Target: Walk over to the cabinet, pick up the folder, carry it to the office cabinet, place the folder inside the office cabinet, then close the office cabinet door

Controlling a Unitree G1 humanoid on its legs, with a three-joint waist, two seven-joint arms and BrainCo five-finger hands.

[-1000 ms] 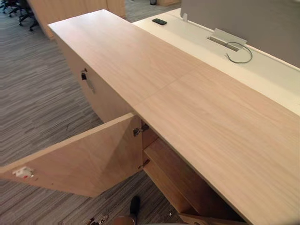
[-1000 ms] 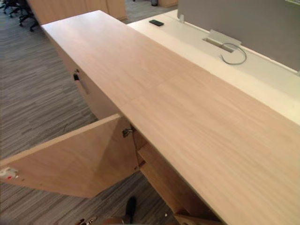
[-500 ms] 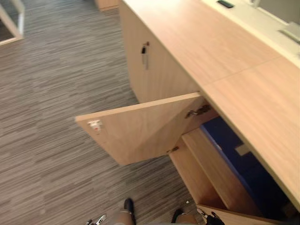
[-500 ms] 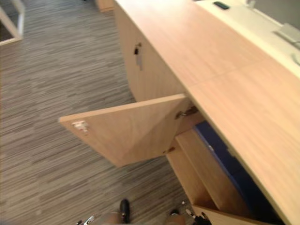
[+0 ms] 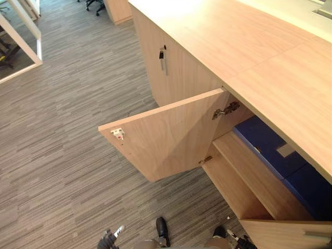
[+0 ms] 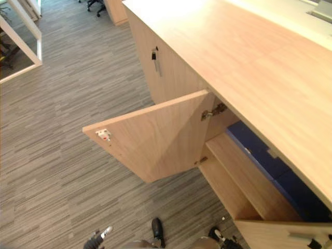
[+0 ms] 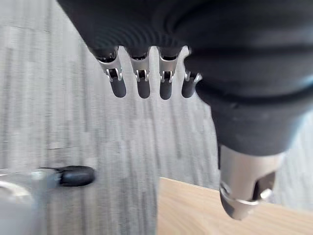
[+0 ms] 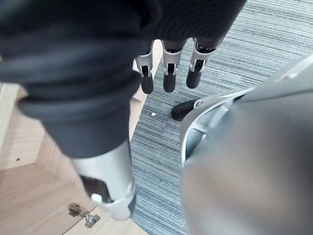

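The light wood office cabinet (image 5: 249,57) stands to my right with its left door (image 5: 166,135) swung out over the carpet. A blue folder (image 5: 267,148) with a tan label lies flat on the upper shelf inside. The right door (image 5: 285,233) is open too, at the lower right. My left hand (image 7: 143,85) hangs over the carpet by the door's edge, fingers straight, holding nothing. My right hand (image 8: 168,78) hangs low beside the cabinet's inside, fingers straight and empty. Both hands show at the bottom of the left eye view, well apart from the folder.
The neighbouring cabinet door is shut with a key (image 5: 162,54) in its lock. Striped grey carpet (image 5: 62,155) spreads to the left. A white partition frame (image 5: 28,36) stands at the far left, and office chairs (image 5: 93,4) stand at the far end.
The camera has swung down and left, so the whole picture has shifted. The cabinet's inside and the blue folder have come further into view. The doors themselves have not moved.
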